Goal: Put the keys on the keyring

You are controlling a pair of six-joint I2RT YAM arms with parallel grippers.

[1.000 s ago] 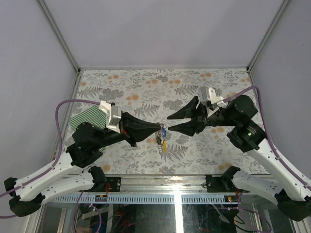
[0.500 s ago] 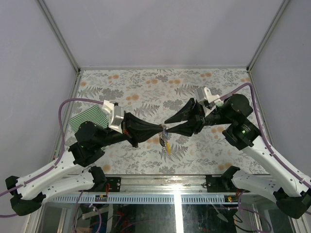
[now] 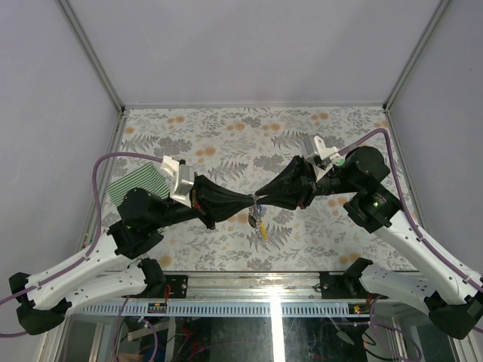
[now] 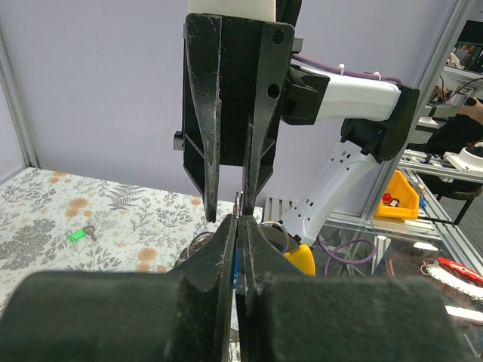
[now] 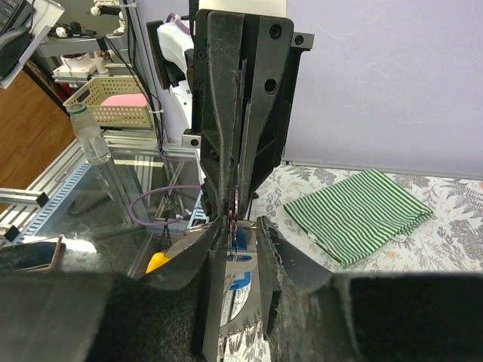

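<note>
Top external view: left gripper (image 3: 251, 200) and right gripper (image 3: 260, 197) meet tip to tip above the middle of the tabletop (image 3: 226, 128), nearer its near edge than its far one.

Keyring (image 3: 256, 220) hangs clear of the tabletop just under the meeting point, yellow tag (image 4: 302, 260) lowest.

Left gripper: fingers pressed together, no gap. It looks clamped on the chain of the keyring (the exact contact point is hidden by its own fingers).

Right gripper: narrow, a slim gap showing between the pads. Blue key (image 5: 240, 240) hangs under that gap, just below the left tips. Cannot tell whether it is already threaded on the chain.

Green key (image 4: 78, 234) lies flat on the tabletop towards the right edge, well apart from both grippers. Striped cloth (image 3: 139, 183) lies at the left edge, not involved.

Handling, my judgement:
- Keys: very light, stiff, small; the metal blade is likely slippery. Take the plastic head flat between the pads and leave the hole free.
- Chain: limp, will swing and sag. Grip close to the opening so the end stays put.
- Green key lies flat, so a low pinch across the head seems needed.
</note>
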